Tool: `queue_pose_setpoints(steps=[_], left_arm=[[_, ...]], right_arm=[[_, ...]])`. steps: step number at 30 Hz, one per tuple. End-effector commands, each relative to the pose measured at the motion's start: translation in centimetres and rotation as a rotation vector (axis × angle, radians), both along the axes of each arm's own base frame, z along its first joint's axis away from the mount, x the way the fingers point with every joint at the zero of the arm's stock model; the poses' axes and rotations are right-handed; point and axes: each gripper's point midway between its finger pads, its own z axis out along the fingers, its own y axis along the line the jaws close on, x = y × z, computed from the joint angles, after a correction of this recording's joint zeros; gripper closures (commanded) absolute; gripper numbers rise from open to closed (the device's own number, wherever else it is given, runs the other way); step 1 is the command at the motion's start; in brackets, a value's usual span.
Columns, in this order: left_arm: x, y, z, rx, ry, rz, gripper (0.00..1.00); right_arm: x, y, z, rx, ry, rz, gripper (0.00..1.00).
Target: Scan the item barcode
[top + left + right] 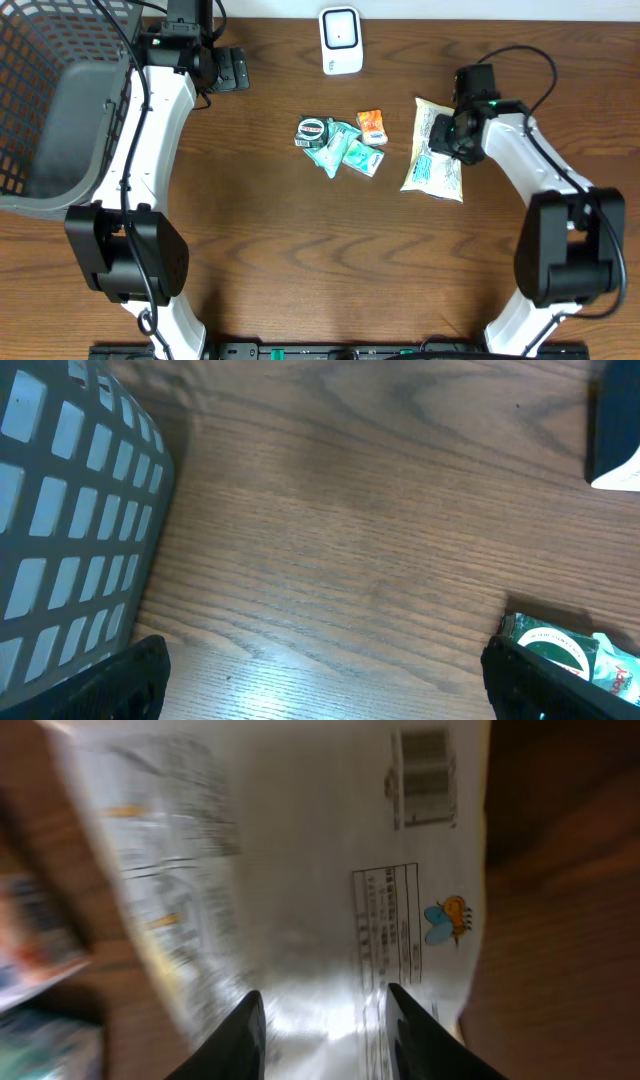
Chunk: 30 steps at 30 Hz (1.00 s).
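The packet (430, 170), a pale, flat pouch of printed film, lies on the table (260, 250) to the right of the scanner (340, 40) and nearer the robot than it, well apart from it. Its printed back faces up, and the barcode (425, 775) sits near one end, beside a boxed label and a small bee drawing. It looks light, soft and floppy, with a glossy skin that could slide between the fingers and sag or fold if lifted by one corner. A hold across an edge or the sealed end away from the barcode would likely serve best, since that keeps the code uncovered and fairly flat for the scanner. The right gripper (322, 1020) hangs right over the packet's middle with its fingers only narrowly parted. The glossy film shows in the gap and nothing is seen pinched, though that view is blurred. Closer to the scanner, just to its right and towards the robot, lies a small orange packet (372, 124). Some green sachets (345, 152) and a small dark green packet with a round label (312, 131) lie below the scanner. The left gripper (320, 685) stands to the left of the scanner, its fingers spread wide and empty above bare wood. The grey basket (60, 110) lies farthest left of the scanner, at the table's edge.
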Motion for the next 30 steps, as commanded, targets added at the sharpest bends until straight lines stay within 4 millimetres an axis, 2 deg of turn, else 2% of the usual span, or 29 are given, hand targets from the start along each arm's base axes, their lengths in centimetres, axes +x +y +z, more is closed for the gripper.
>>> queue_pose_setpoints(steps=[1, 4, 7, 14, 17, 21, 30], left_arm=[[0.0, 0.2, 1.4, -0.003, -0.031, 0.018, 0.02], [0.0, 0.2, 1.4, -0.003, -0.031, 0.018, 0.03], [0.0, 0.2, 1.4, -0.003, -0.031, 0.018, 0.02], [0.0, 0.2, 1.4, -0.003, -0.031, 0.019, 0.02], [0.0, 0.2, 1.4, -0.003, -0.031, 0.018, 0.02], [0.0, 0.2, 1.4, -0.003, -0.031, 0.018, 0.02], [0.0, 0.2, 1.4, -0.003, -0.031, 0.019, 0.03]], right_arm=[[-0.7, 0.1, -3.4, 0.012, 0.086, -0.024, 0.69], [-1.1, 1.1, -4.4, 0.056, 0.117, 0.031, 0.72], [-1.0, 1.3, -4.0, 0.063, 0.112, 0.063, 0.72], [0.5, 1.6, 2.3, 0.061, 0.057, 0.085, 0.7], [-0.1, 1.8, 3.5, 0.058, 0.084, 0.096, 0.71], [-2.2, 2.3, 2.4, 0.053, 0.164, 0.11, 0.72], [-5.8, 3.8, -2.8, 0.042, 0.251, 0.157, 0.7]])
